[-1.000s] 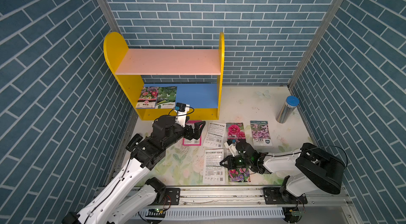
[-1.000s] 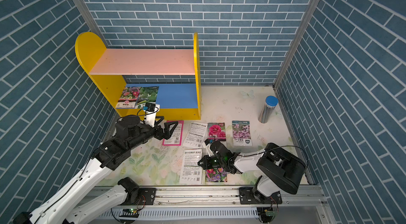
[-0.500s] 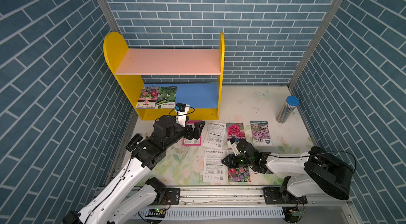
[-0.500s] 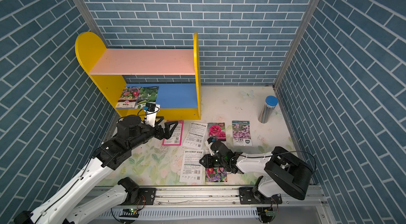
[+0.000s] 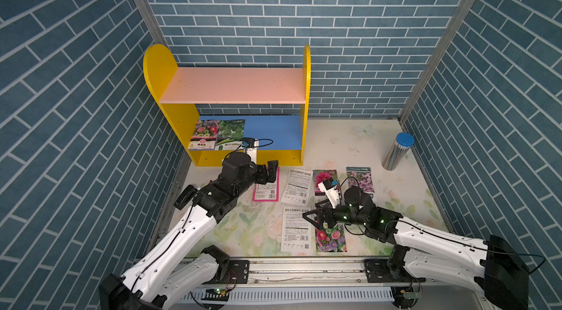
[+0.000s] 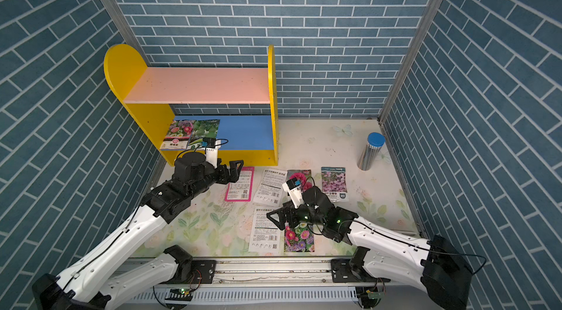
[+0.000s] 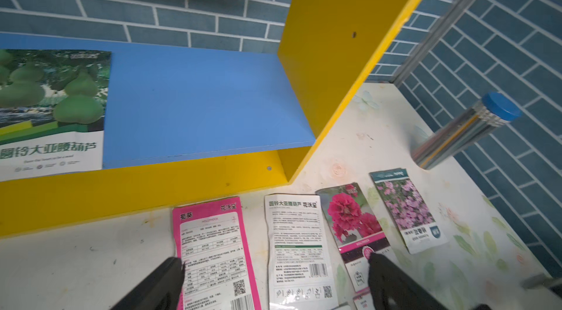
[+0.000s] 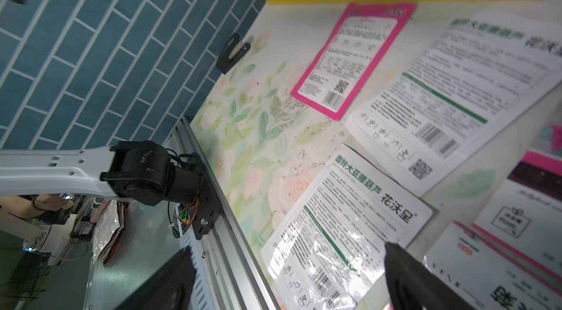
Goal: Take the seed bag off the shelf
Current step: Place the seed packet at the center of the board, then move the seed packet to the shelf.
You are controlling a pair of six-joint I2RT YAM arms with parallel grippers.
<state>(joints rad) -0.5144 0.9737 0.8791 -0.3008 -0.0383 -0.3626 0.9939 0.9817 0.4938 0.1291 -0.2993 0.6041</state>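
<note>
**Top view, twelve o'clock at the back wall.** The shelf (image 5: 234, 85) stands at about ten o'clock on the table (image 5: 349, 141), against the back wall. Two seed bags lie flat, side by side, at the nine-o'clock end of its blue lower board. They are a flower bag (image 5: 204, 133) and, touching it on the three-o'clock side, a gourd bag (image 5: 231, 133).

The left arm (image 5: 194, 226) reaches toward the shelf front. The left jaws stand wide apart and hold nothing, high over a pink-edged bag (image 5: 267, 193) on the table. The gourd bag lies near them, between ten and eleven o'clock, outside the gap and untouched.

In the left wrist view the gourd bag (image 7: 51, 110) rests beyond the shelf's yellow front rail, clear of both fingertips (image 7: 164, 281).

The right arm (image 5: 425, 235) works at six o'clock. The right jaws are also spread and hold nothing, above a white bag (image 5: 295, 229). One fingertip (image 8: 407, 275) shows at that bag's edge. Both shelf bags lie well apart from these jaws, again between ten and eleven o'clock.

A can (image 5: 397, 153) stands at two o'clock.
</note>
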